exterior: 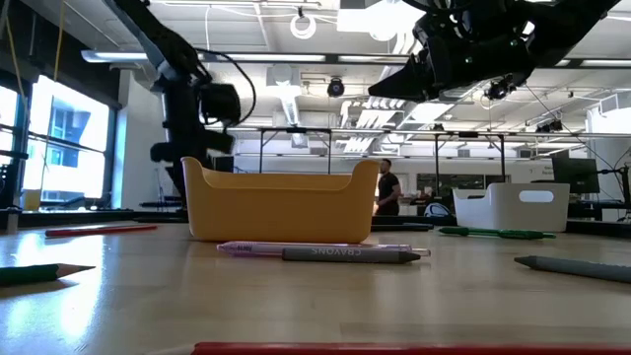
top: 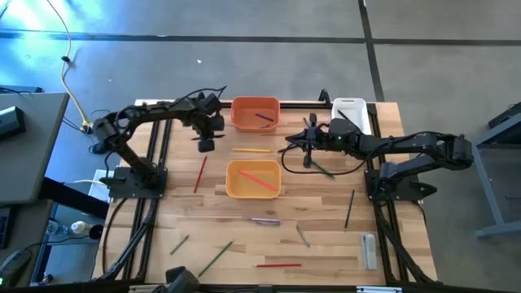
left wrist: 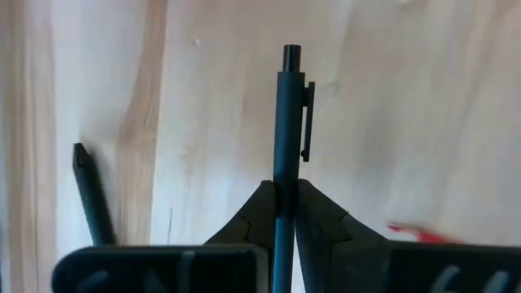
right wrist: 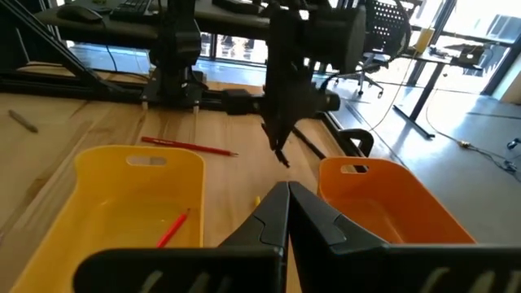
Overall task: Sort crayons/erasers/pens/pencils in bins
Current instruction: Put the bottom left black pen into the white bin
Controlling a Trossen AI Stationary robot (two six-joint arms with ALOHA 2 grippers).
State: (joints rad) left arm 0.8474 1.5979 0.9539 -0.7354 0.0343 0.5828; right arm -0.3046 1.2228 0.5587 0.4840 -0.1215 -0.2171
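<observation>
Sorting is early-to-middle, judged from how things lie. The orange bin (top: 256,113) holds one dark stick, the yellow-orange bin (top: 253,179) holds a red stick, and the white bin (top: 350,111) holds a dark stick. Still loose on the surface (top: 326,220): a red pencil (top: 200,174) left of the yellow-orange bin, a yellow stick (top: 251,150) between the two coloured bins, a green pen (top: 319,168), a dark stick (top: 349,208) toward the right arm's base, a purple-and-grey pair (top: 265,220) below the yellow-orange bin, plus several green, grey and red ones nearer the bottom edge. The left end effector (left wrist: 284,213) is pinched shut on a dark clip pen (left wrist: 286,122), gripping its barrel partway along. It sits just left of the orange bin, close to or just above the surface; whether the pen touches cannot be told. The pen's long axis runs crosswise to the fingers, clicker end and clip pointing out to one side. The right end effector (right wrist: 286,213) is fully closed with nothing in it, hovering between the orange and white bins.
</observation>
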